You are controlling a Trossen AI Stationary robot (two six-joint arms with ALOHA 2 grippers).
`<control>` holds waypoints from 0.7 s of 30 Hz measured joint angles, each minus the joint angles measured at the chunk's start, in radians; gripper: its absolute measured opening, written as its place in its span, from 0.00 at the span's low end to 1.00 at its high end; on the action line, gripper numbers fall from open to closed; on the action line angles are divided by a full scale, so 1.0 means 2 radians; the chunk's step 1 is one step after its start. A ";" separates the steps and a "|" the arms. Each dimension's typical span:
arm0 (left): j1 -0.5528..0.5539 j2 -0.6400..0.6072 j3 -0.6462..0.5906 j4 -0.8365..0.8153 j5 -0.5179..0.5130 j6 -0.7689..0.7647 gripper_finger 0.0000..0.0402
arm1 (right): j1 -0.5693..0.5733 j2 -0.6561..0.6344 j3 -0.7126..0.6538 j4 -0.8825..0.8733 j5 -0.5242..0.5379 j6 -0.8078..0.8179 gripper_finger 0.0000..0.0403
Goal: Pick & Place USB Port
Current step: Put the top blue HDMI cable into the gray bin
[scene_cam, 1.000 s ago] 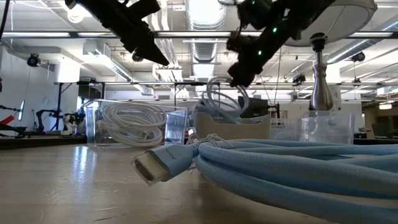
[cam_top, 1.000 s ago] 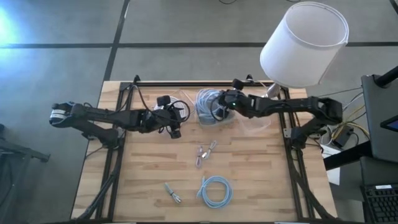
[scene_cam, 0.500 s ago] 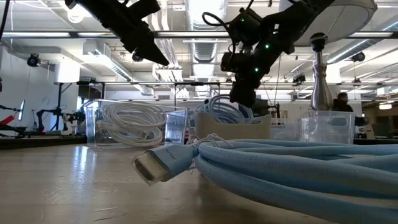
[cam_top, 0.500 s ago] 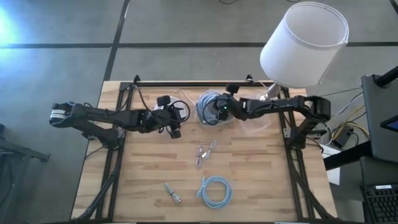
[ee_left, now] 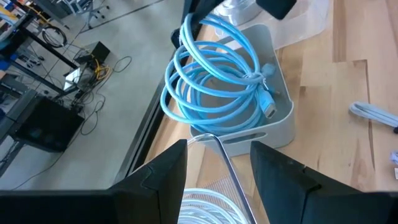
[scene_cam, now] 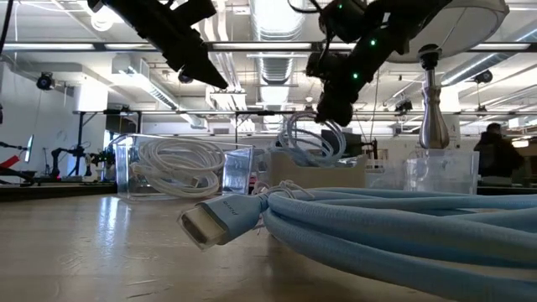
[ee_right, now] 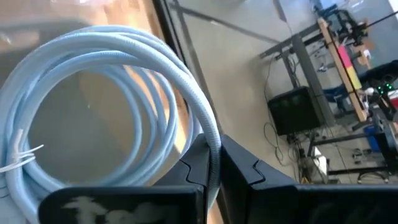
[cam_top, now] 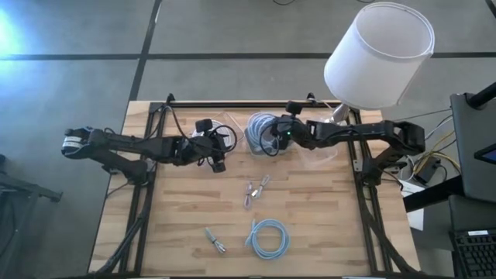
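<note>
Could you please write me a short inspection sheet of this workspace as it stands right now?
Surface: wooden table, bare between the items.
Job's things: coiled blue cable held over the grey bin; second blue coil lies at the near edge.
Clutter: clear bin with white cable; small connectors mid-table; another connector beside the second blue coil.
Grippers: right gripper shut on the coiled blue cable; left gripper open, empty, raised over the white cable.
Cables: black arm leads at the table's back; loose wires on the floor to the right.
Surroundings: white lamp at the back right corner; a person far off in the room.
</note>
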 joint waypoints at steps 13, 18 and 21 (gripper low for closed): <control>0.000 0.000 0.000 0.000 0.000 0.001 0.45 | -0.001 0.050 -0.022 0.005 0.003 0.004 0.07; 0.000 0.000 0.000 -0.002 0.000 0.001 0.45 | -0.001 0.056 -0.009 0.006 0.001 0.010 0.14; 0.000 0.000 0.000 -0.004 0.000 0.002 0.45 | -0.001 0.054 -0.002 0.001 0.000 0.009 0.18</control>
